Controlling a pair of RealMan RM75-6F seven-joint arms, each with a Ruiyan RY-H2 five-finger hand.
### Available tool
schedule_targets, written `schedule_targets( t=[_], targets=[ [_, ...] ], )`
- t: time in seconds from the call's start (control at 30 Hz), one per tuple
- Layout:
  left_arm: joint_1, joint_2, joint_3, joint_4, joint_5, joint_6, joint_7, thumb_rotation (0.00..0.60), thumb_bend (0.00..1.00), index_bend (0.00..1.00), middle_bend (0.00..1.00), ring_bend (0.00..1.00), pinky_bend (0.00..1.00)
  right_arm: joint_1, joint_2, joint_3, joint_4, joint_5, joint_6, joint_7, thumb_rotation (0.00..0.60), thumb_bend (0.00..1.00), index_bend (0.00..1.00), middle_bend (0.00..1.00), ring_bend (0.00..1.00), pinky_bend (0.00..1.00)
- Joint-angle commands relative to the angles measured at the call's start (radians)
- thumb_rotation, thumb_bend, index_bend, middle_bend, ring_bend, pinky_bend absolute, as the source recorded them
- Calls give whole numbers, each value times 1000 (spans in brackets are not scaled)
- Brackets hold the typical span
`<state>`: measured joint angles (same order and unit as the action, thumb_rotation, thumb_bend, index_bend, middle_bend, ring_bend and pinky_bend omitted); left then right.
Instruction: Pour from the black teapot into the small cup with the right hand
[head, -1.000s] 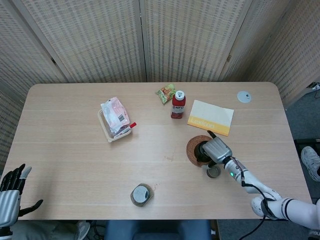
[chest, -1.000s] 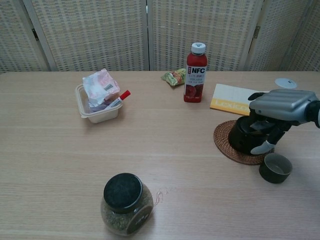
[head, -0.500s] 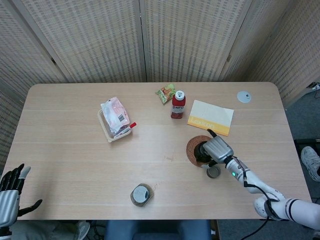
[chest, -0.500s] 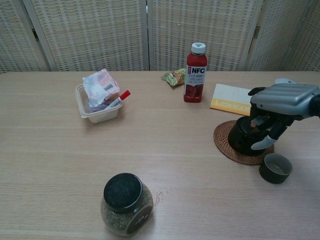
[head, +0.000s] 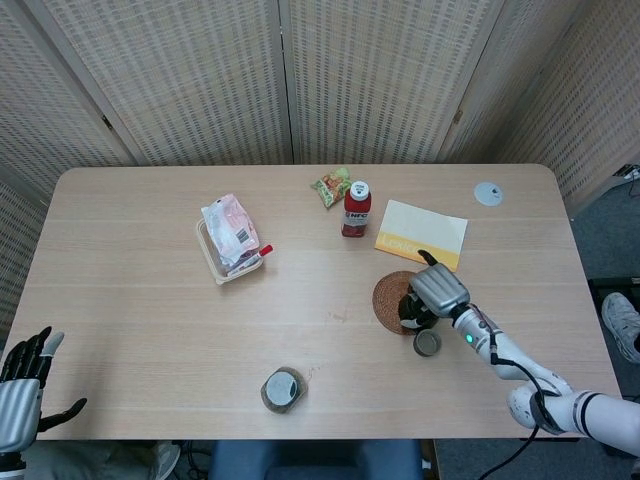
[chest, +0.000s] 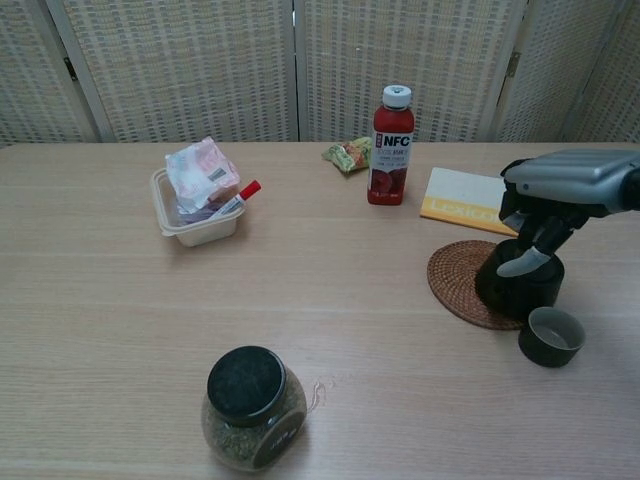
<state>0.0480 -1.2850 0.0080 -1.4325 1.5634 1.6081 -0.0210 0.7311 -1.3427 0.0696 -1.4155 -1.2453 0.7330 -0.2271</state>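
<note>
Right hand (chest: 560, 205) grips the squat black teapot (chest: 520, 285) from above; the small dark cup (chest: 551, 336) sits just beside, toward the table's near edge.

My right hand (chest: 548, 205) hangs over the black teapot (chest: 520, 287), fingers curled down onto its top, and the pot sits at the right edge of the woven coaster (chest: 456, 281), just beside the small cup (chest: 551, 336). Behind them lie a yellow booklet (chest: 460, 200), a red juice bottle (chest: 392, 147) and a snack packet (chest: 349, 155). Further left stand a plastic tub of packets (chest: 200, 194) and, nearest me, a black-lidded jar (chest: 250, 405).
</note>
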Motion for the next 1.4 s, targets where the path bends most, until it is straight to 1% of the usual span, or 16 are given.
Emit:
schedule_targets(
  t=[0.03, 0.3, 0.6, 0.9, 0.93, 1.0, 1.07, 1.2, 1.4],
  targets=[
    [1, -1, 0, 1, -1, 0, -1, 600, 13, 0, 0, 0, 0, 11, -6, 12, 11, 20, -12, 6, 343, 0, 857, 967, 859, 78],
    [2, -1, 0, 5, -2, 2, -5, 600, 12, 0, 0, 0, 0, 29, -27, 35, 32, 67, -28, 25, 355, 0, 866, 994, 910, 204],
    [1, -3, 1, 9, -1, -1, -8, 600, 13, 0, 0, 0, 0, 34, 4, 66, 9, 61, -13, 90, 356, 0, 872, 995, 914, 231],
    [-1, -5, 2, 10, 2, -2, -6, 600, 13, 0, 0, 0, 0, 30, 44, 75, -34, 63, 14, 97, 350, 3, 892, 996, 919, 262],
    [-1, -5, 2, 10, 2, -2, -6, 600, 13, 0, 0, 0, 0, 30, 46, 74, -36, 63, 15, 96, 346, 12, 892, 996, 919, 264],
    [0, -4, 3, 10, 2, -2, -6, 600, 13, 0, 0, 0, 0, 30, 49, 72, -39, 63, 17, 94, 338, 62, 892, 996, 920, 268],
    [1, -4, 2, 10, 2, 0, -7, 600, 13, 0, 0, 0, 0, 28, 51, 70, -42, 61, 22, 94, 331, 149, 892, 996, 920, 274],
    [2, -2, 2, 9, 1, 1, -6, 600, 12, 0, 0, 0, 0, 25, 53, 69, -47, 53, 35, 96, 328, 278, 892, 996, 923, 314],
    [2, -3, 3, 8, 4, 2, -5, 600, 13, 0, 0, 0, 0, 20, 57, 69, -55, 40, 50, 112, 328, 296, 892, 996, 924, 366]
  ],
)
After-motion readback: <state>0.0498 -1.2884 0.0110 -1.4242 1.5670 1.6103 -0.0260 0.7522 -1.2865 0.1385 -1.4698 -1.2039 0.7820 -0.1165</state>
